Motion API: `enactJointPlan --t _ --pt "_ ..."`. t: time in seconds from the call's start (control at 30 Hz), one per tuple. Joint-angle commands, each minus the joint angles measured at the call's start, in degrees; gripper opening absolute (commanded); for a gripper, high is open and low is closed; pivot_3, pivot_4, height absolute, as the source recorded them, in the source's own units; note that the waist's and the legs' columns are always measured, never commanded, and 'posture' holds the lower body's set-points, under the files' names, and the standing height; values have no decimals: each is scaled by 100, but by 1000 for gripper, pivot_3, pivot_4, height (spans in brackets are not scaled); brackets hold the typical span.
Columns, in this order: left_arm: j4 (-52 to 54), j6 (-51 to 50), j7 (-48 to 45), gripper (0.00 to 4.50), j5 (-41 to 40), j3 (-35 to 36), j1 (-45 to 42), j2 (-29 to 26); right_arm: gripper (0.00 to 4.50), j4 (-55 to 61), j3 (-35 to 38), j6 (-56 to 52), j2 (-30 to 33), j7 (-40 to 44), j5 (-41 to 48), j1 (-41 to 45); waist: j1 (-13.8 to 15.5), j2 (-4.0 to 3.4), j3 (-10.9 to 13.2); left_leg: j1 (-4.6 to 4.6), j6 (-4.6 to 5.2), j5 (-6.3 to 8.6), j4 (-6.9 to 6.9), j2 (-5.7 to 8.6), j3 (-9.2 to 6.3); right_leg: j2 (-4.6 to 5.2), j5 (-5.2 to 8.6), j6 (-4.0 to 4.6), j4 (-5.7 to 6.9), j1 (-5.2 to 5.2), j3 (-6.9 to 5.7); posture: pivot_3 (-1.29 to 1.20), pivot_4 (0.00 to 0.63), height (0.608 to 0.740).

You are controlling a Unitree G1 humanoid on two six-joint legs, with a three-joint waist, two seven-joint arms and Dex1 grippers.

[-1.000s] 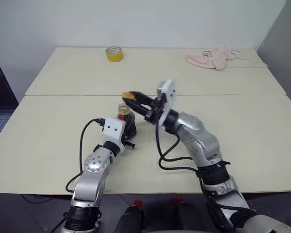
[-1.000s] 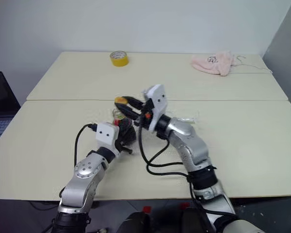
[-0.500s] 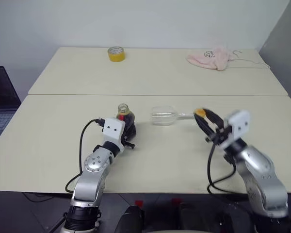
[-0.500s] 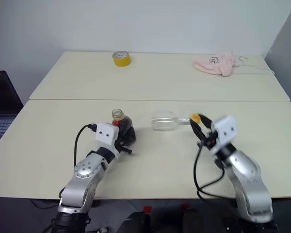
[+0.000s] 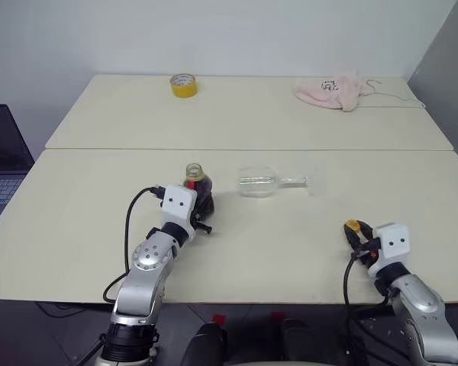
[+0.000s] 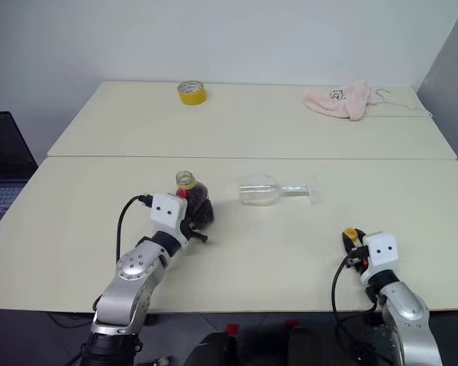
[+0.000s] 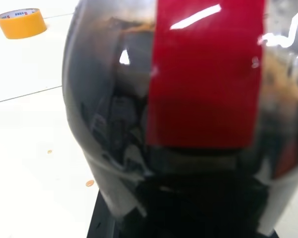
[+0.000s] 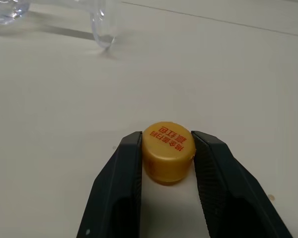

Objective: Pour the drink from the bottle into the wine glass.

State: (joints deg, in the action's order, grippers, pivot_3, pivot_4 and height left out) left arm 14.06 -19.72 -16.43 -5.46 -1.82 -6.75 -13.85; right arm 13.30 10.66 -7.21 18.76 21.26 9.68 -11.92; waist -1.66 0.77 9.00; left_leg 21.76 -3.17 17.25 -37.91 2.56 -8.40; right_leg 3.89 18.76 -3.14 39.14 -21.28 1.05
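Cap off: bottle [image 5: 196, 185] in shut left gripper [image 5: 201, 204], mid-frame. Cap [image 8: 168, 151] pinched in right gripper [image 8: 167, 159], lower right. Glass [image 5: 258, 184] lying sideways, middle. Next: drop cap, stand glass, pour.

The left tool [image 5: 202, 217] is tucked behind its white wrist block, fingers hidden against the bottle [image 5: 198, 189], whose lower body is covered too. In the left wrist view the bottle overruns every edge but the left. In the right wrist view the wine glass [image 8: 102, 27] is cut off at the frame's top.
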Motion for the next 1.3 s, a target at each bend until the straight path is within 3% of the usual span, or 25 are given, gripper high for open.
enactJointPlan --t 0.03,0.23,0.47,0.63,0.97,1.3 --pt "242 95 6 791 -38 88 -78 -16 2520 48 71 67 90 137 106 -77 0 0 0 0 0 0 0 0 -1 0 0 0 0 0 0 0 150 740" --pt "209 99 6 791 -40 82 -87 -4 4484 186 12 360 275 336 42 -196 0 -1 -1 -1 0 0 0 -1 -1 -1 0 0 0 3 -1 0 150 740" --pt "186 98 3 791 -53 105 -101 -8 4500 957 -36 674 413 532 294 32 -11 -2 -1 -1 0 0 -1 -1 2 -1 0 0 0 1 1 0 150 740" --pt "-34 98 126 791 -129 404 -294 -16 4500 2098 -1013 -856 794 1187 1202 1069 -18 -2 -1 -1 0 0 -2 -9 -1 -10 0 0 0 2 -1 0 150 740" --pt "-734 376 133 791 -345 921 -573 -17 4500 1506 -2065 -2040 647 1741 1612 2824 4 5 -2 2 0 0 -12 6 -16 7 -1 -1 -5 8 -15 0 150 740" --pt "-1440 767 45 791 -342 908 -735 -31 4500 1060 -2302 -1925 285 1791 1397 3460 3 5 -3 3 -1 -1 -11 8 -25 8 -1 -1 -3 7 -21 0 150 740"
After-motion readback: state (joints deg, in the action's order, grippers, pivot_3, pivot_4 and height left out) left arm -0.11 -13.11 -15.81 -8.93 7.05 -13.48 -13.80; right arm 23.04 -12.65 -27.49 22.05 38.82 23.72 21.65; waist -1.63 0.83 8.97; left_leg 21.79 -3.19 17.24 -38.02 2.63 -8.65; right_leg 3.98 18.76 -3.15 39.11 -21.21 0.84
